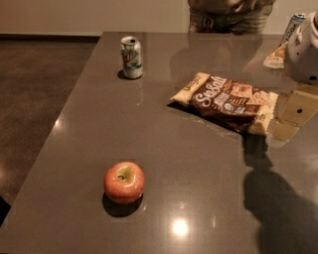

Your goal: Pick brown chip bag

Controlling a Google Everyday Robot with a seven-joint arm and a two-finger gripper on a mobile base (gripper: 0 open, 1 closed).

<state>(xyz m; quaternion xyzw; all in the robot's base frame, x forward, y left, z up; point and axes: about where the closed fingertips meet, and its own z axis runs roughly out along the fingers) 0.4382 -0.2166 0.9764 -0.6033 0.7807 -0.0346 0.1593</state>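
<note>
The brown chip bag (229, 102) lies flat on the grey table (164, 149), right of centre. It is dark brown with cream-yellow ends and white script lettering. My gripper (293, 116) hangs from the white arm (303, 49) at the right edge of the view, just beside the bag's right end and a little above the table. It does not hold the bag. The arm's shadow falls on the table in the lower right.
A green-and-white soda can (131, 57) stands at the back left. A red apple (124, 182) sits near the front left. My gripper's other finger (275, 58) and another can (294, 24) show at the back right. A person (231, 15) stands at the far edge. The floor lies beyond the left edge.
</note>
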